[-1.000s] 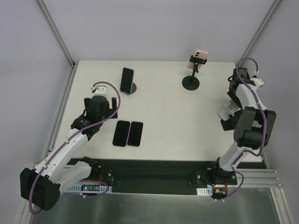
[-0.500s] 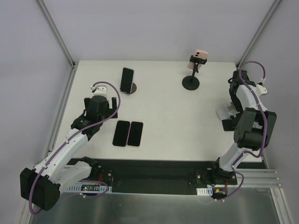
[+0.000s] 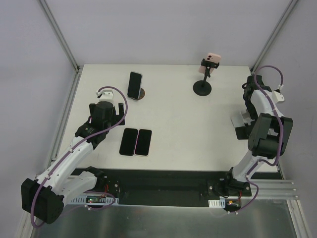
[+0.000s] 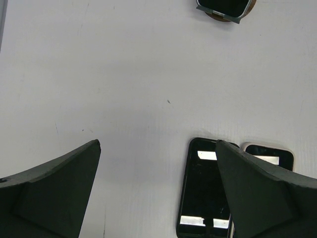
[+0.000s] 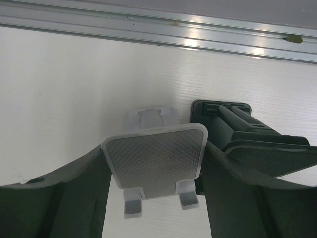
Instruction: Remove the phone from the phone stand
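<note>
A dark phone [image 3: 134, 83] stands propped on a round brown stand [image 3: 140, 93] at the back left; its lower edge shows in the left wrist view [image 4: 225, 6]. A pink phone [image 3: 213, 59] is clamped on a black tripod stand [image 3: 203, 88] at the back. My left gripper [image 3: 110, 115] is open and empty, well above the table [image 4: 158, 198], to the left of two flat phones. My right gripper [image 3: 247, 101] is at the far right, its fingers [image 5: 74, 198] closed on an empty white stand with a grey pad [image 5: 154, 161].
Two phones lie flat side by side, a black one [image 3: 129, 141] [image 4: 205, 193] and a white-edged one [image 3: 143, 142] [image 4: 270, 154]. The empty white stand [image 3: 238, 118] and a black stand [image 3: 242, 132] [image 5: 247, 136] sit by the right edge. A metal rail [image 5: 158, 29] runs along the table's side.
My right wrist and its cable have shifted a little towards the right edge. The left arm and all the phones have not moved.
</note>
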Motion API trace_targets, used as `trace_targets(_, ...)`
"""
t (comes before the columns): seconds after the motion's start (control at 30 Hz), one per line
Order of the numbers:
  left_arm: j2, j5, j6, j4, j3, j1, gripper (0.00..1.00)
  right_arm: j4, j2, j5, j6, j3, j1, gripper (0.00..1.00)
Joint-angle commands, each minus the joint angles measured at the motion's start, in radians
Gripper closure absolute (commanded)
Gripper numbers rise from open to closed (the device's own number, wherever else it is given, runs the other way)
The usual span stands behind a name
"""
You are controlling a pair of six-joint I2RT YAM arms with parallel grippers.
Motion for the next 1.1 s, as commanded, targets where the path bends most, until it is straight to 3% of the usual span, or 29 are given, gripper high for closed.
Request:
trace_targets(0.0,-0.007,0.008,0.021,0.024,-0.007,0.002,0.01,-0.037,0.022,0.037,0.013,0.051,-0.012,0.48)
trace_targets(0.3,0.002,0.014,0.018,0.023,-0.007,0.002,0.01,-0.042,0.011,0.005,-0.022,0.074,-0.014,0.14)
trace_targets(0.37,0.005,0.017,0.014,0.023,-0.004,0.002,0.01,-0.028,-0.015,0.008,-0.039,0.075,-0.014,0.02)
trace_targets(0.73,0.063,0.063,-0.044,0.017,0.051,0.004,0.01,0.089,-0.136,-0.035,-0.233,0.091,-0.011,0.04)
trace_targets(0.83,0.117,0.072,-0.061,0.017,0.095,0.005,0.01,0.213,-0.194,-0.11,-0.345,0.048,-0.005,0.04)
trace_targets(0.97,0.229,0.105,-0.095,0.017,0.182,0.015,0.01,0.463,-0.315,-0.335,-0.607,-0.044,0.02,0.04)
trace_targets(1.07,0.321,0.126,-0.106,0.024,0.256,0.022,0.01,0.5,-0.374,-0.449,-0.698,-0.083,0.06,0.04)
